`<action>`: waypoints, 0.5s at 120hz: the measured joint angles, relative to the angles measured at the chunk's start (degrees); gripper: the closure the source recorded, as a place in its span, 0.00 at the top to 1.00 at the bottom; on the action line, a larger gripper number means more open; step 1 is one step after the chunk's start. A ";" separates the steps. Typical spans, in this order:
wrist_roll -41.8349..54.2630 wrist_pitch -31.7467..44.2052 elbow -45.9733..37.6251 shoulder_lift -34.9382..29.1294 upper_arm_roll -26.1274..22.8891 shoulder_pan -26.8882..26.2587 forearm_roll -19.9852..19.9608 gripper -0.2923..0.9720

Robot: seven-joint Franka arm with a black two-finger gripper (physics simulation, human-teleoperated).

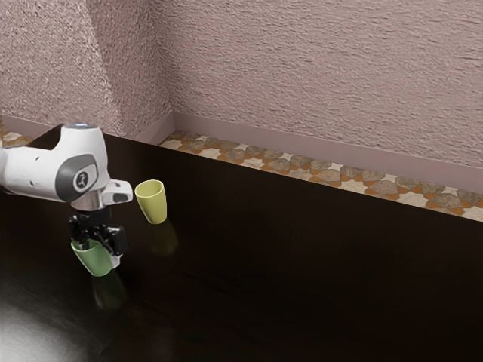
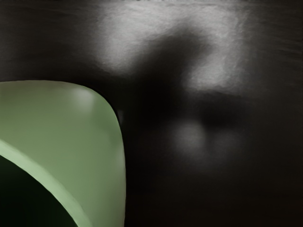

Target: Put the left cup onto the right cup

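Two cups: green cup (image 1: 90, 258), rim between the open jaws, yellow cup (image 1: 152, 200) near, broad table (image 1: 317, 271) beyond.

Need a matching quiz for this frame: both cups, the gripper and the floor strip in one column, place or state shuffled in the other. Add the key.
Column 1
1. pale green plastic cup
2. yellow-green plastic cup
3. black two-finger gripper
4. patterned tile floor strip

Column 2
A. beyond the far edge of the dark glossy table
B. standing free on the table, nothing touching it
C. open, astride a cup's rim
D. standing on the table, rim between the open fingers

Pairs: 1-D, 2-B, 3-C, 4-A
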 joint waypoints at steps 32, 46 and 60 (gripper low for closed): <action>0.10 0.49 0.22 0.07 0.00 -0.10 -0.06 0.39; -0.13 0.46 0.36 -0.02 0.01 -0.18 -0.02 0.26; -0.37 0.14 0.50 -0.21 0.00 -0.14 0.05 0.21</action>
